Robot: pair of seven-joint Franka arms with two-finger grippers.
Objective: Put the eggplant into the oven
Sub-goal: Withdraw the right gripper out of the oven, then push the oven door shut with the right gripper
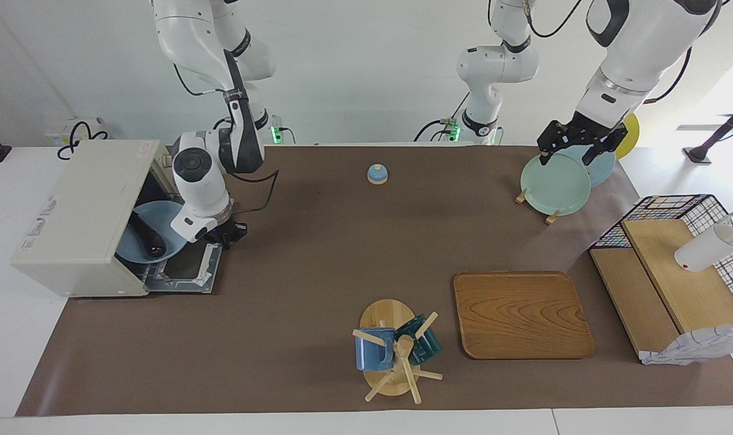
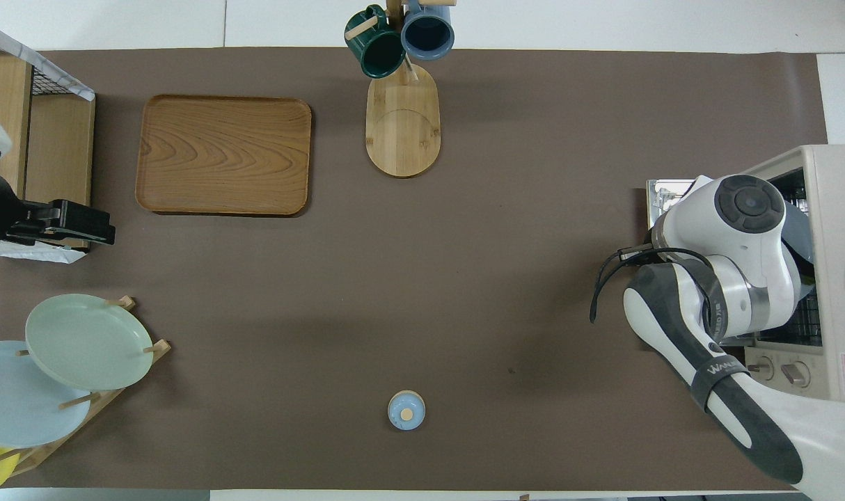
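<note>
While the glossy dark purple eggplant lies on a pale blue round plate inside the boxy cream-white toaster oven, the oven's dark glass door hangs open, flat on the brown surface. Right end effector sits low over the open door's edge, just beside the plate's rim; fingertips pinched together, nothing visibly between them. Eggplant and plate are just beside it, inward toward the oven cavity. Overhead view: right arm's wrist covers the end effector and most of the plate, eggplant hidden.

Left end effector waits up in the air between the wooden shelf and the pale green round plate standing in the wooden plate rack, fingers spread wide, holding nothing. Rectangular wooden tray and wooden mug tree with blue and green mugs are well apart from both end effectors.
</note>
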